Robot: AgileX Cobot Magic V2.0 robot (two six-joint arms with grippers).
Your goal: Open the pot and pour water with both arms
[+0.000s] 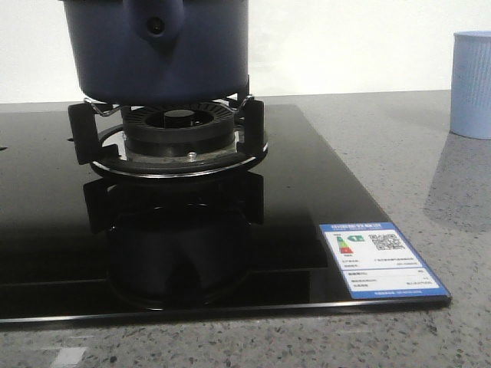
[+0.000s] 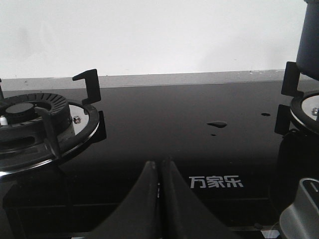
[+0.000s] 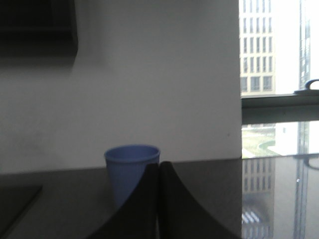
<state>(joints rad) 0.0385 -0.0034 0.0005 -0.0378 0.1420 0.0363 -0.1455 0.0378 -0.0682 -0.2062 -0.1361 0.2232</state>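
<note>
The left gripper has its fingers pressed together, grasping nothing, low over the black glass cooktop. A bare burner lies to one side ahead of it; on the other side the pot sits on its burner stand, well apart from the fingers. The right gripper is likewise clenched and empty, with the pale blue cup standing just beyond its fingertips on the grey counter.
</note>
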